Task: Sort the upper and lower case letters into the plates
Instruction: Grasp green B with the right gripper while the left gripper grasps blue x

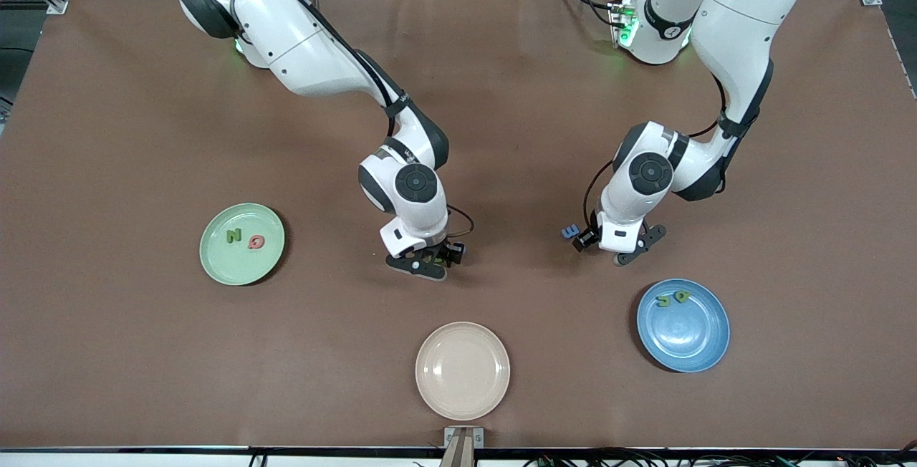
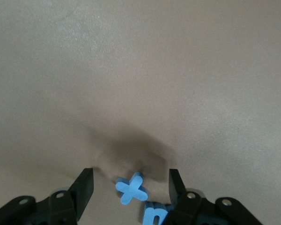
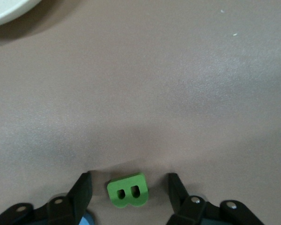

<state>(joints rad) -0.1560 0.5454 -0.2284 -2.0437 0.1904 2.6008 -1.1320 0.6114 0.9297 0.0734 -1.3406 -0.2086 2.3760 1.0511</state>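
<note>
My right gripper (image 1: 435,258) is low over the table's middle, open, with a green B (image 3: 128,190) lying on the table between its fingers (image 3: 83,187). My left gripper (image 1: 600,241) is low near the blue plate (image 1: 684,344), open around a blue x (image 2: 131,189). A blue m (image 2: 154,214) lies beside the x and shows next to the gripper (image 1: 571,231). The mint green plate (image 1: 229,268) holds a green N (image 1: 233,236) and a pink-red letter (image 1: 256,242). The blue plate holds two green letters (image 1: 673,299).
A cream-beige plate (image 1: 463,369) with nothing in it sits near the table's front edge, nearer to the camera than the right gripper; its rim shows in the right wrist view (image 3: 4,11). A bit of something blue (image 3: 87,219) peeks from under a right finger.
</note>
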